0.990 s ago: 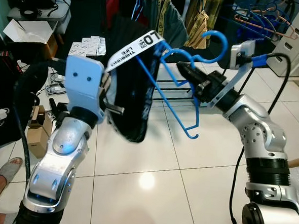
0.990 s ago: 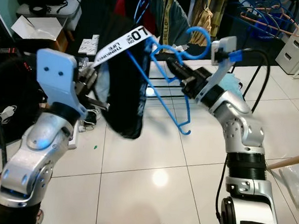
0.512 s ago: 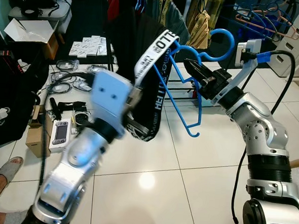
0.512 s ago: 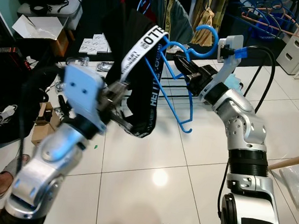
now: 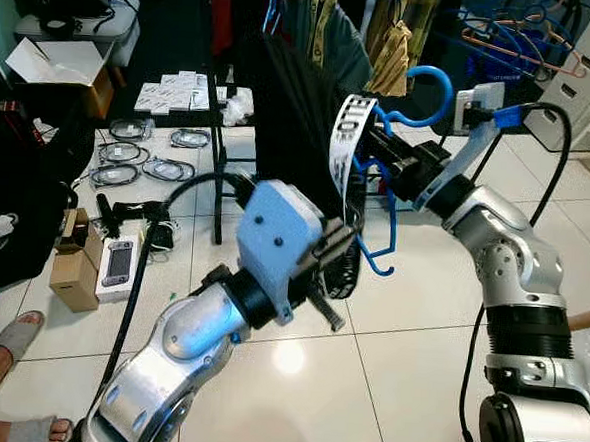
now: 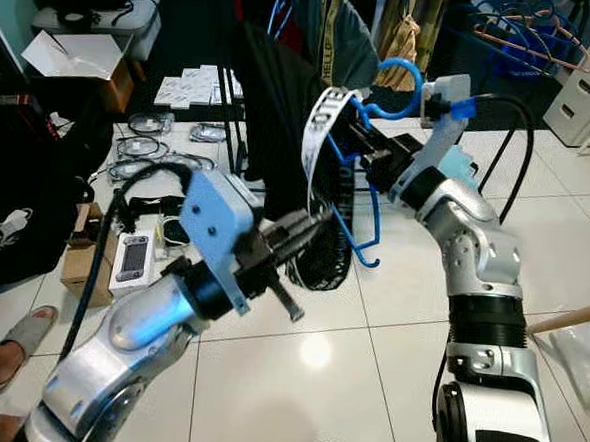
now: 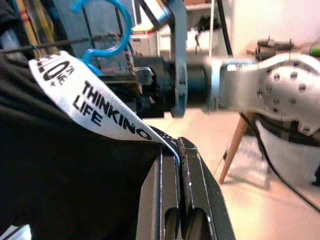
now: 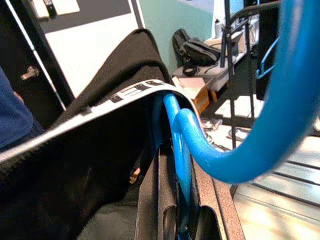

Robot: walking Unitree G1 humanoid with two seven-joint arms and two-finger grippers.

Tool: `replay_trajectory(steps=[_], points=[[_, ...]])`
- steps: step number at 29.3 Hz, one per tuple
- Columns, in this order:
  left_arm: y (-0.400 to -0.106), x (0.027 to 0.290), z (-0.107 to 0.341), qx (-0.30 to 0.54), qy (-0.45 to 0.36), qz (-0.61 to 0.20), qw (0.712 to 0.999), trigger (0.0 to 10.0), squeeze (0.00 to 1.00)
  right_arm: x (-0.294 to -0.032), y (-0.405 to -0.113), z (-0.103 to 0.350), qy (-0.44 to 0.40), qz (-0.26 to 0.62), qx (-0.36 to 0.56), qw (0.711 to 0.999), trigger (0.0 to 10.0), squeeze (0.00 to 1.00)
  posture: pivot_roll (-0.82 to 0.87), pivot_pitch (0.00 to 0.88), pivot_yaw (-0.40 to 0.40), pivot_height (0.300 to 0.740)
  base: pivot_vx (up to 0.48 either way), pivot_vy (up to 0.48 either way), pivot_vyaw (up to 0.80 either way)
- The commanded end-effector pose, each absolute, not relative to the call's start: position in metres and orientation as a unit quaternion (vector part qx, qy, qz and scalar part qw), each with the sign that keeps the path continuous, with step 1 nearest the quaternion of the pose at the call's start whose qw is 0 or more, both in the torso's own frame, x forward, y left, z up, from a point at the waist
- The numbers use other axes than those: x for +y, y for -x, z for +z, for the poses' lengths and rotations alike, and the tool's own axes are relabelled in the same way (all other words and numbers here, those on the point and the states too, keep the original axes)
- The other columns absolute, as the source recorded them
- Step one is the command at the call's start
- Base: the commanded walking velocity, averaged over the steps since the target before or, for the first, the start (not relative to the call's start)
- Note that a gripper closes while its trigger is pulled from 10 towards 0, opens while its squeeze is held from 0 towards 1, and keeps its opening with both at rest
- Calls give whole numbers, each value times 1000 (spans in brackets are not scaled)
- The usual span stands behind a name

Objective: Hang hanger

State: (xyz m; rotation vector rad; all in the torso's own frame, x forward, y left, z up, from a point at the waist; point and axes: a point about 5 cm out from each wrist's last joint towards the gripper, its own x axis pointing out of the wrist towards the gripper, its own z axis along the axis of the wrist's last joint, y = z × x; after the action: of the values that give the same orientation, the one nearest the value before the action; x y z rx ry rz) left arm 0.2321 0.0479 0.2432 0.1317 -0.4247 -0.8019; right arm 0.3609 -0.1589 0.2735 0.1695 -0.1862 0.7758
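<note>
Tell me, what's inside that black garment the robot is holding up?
A blue hanger, held by the right end effector, runs inside the black garment. Its hook and one side stick out; the rest is covered.

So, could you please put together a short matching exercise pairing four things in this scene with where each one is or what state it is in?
Things:
1. blue hanger
2. white strap
3. black garment
4. cardboard box

States:
A. on the floor at the robot's left
B. pinched by the left gripper
C. draped over the hanger
D. clamped in the right gripper

Pairs: 1-D, 2-B, 3-C, 4-A
</note>
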Motion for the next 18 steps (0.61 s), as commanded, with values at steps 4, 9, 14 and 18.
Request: replay_trajectory(steps=[4,9,14,18], points=[[-233,45,231,-193,-104,-388,895,10000,0,-151,-355,268,-49,417,-61,906,10000,0,-7,151,-38,740,0,0,0],[-233,44,223,-188,-157,-400,883,10000,0,-151,-350,262,-26,445,-30,895,10000,0,-9,153,-38,740,0,0,0],[-230,42,216,-184,-203,-411,869,10000,294,-155,-348,261,-11,458,-15,889,10000,0,-10,157,-38,740,0,0,0],[-230,42,206,-174,-248,-421,855,10000,1000,-162,-346,265,6,468,-11,884,10000,0,-14,158,-38,740,0,0,0]])
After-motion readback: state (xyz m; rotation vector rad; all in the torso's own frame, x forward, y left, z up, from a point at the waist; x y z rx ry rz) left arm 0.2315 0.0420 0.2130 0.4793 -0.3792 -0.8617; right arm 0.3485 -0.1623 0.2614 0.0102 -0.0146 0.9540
